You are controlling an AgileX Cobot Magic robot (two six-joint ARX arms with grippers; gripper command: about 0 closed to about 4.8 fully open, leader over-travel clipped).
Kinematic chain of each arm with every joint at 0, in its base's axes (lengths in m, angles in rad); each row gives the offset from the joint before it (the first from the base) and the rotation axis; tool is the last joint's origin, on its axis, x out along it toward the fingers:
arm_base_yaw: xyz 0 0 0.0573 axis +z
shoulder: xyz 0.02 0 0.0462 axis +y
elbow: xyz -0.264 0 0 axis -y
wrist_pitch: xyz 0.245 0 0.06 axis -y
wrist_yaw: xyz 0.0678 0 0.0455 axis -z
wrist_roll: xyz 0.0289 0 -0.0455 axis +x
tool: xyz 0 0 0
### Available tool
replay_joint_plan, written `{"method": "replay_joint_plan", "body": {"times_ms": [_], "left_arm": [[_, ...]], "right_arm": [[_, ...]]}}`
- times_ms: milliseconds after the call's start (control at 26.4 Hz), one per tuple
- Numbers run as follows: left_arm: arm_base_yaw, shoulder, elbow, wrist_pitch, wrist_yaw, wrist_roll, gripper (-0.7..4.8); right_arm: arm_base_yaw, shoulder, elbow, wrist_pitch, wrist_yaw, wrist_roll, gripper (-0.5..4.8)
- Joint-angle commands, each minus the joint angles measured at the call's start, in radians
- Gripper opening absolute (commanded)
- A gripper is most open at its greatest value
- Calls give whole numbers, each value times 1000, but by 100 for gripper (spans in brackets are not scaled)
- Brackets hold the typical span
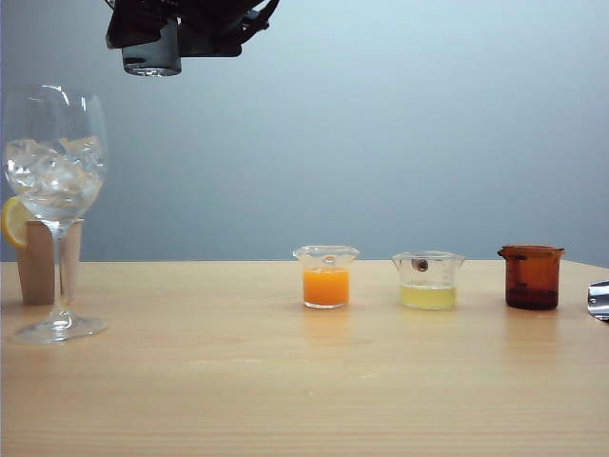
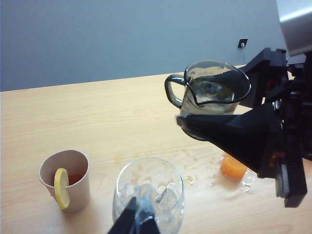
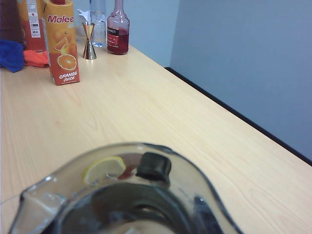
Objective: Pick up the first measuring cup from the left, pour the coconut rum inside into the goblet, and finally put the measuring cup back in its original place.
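Left gripper (image 2: 214, 119), mostly cropped from the exterior view, jaws shut on nothing. Right gripper's jaws pinch the measuring cup above the tabletop (image 1: 304, 381).

A pale wooden tabletop (image 1: 285, 381) stretches before a plain blue-grey wall (image 1: 381, 114), evenly and softly lit.

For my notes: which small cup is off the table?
The grey-green measuring cup, gripped in the right gripper's jaws; the orange cup, yellow cup and amber cup stand on the table.
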Motion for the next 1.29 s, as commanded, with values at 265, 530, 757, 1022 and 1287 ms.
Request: {"method": "replay_joint_plan", "body": {"times_ms": [265,530,757,1022,1287], "left_arm": [[1,0,11,8,7,3,-5],[1,0,11,8,8,3,-5],[1,0,11,8,7,3,-5],[1,0,11,8,7,3,-5],[1,0,11,8,7,3,-5]], "right_arm": [[6,0,20,41,5,-10,0],[6,25,21,74,5,-10,0],[-3,36,21,99,5,-10,0],[-9,102,142,24,1,-43,-1],[-3,107,148,16,2,-112,0]]}}
